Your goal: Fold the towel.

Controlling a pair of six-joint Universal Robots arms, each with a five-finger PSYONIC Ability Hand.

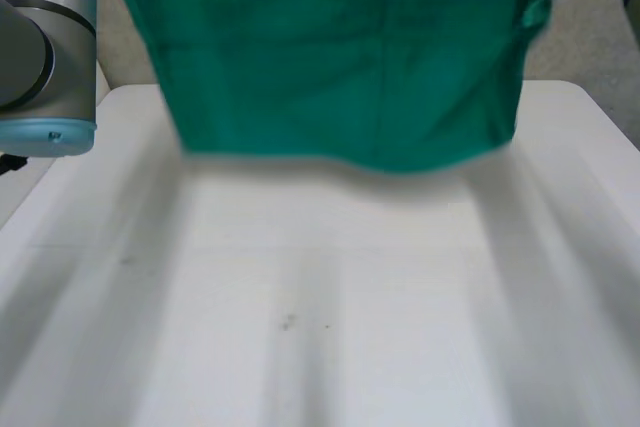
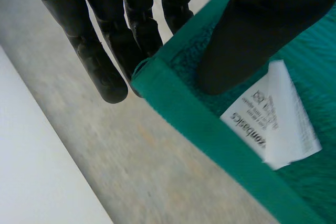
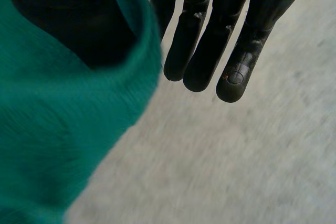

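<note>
The green towel (image 1: pixel 340 67) hangs in the air over the far edge of the white table (image 1: pixel 350 347), held up by both hands and spread wide between them, so that it faces the head view as one broad sheet. Its lower edge is clear of the table top and runs roughly level, dipping a little lower toward the table's right side. A faint vertical crease runs down the cloth near its middle. The left arm (image 1: pixel 45 47), with its grey joint and light-blue cap, stands over the table's far left corner, beside the towel's left edge. In the left wrist view the left hand (image 2: pixel 131 30) pinches a corner of the towel: its fingers are straight and close together behind the cloth, and its thumb (image 2: pixel 247 40) presses on the near face, just inside the hemmed edge. A white care label (image 2: pixel 278 114) with dark print is sewn to the towel right beside the tip of that thumb and lies tilted on the cloth. Behind this hand lies the grey wall (image 2: pixel 131 156), with the white side wall beside it. In the right wrist view the right hand (image 3: pixel 210 40) holds the towel's other upper part in the same way: its fingers are straight and side by side, its thumb (image 3: pixel 79 24) lies against the green cloth, and the towel's edge curls up between thumb and fingers. The cloth hangs down from the thumb side of the palm, with the grey wall beyond the fingertips.
</note>
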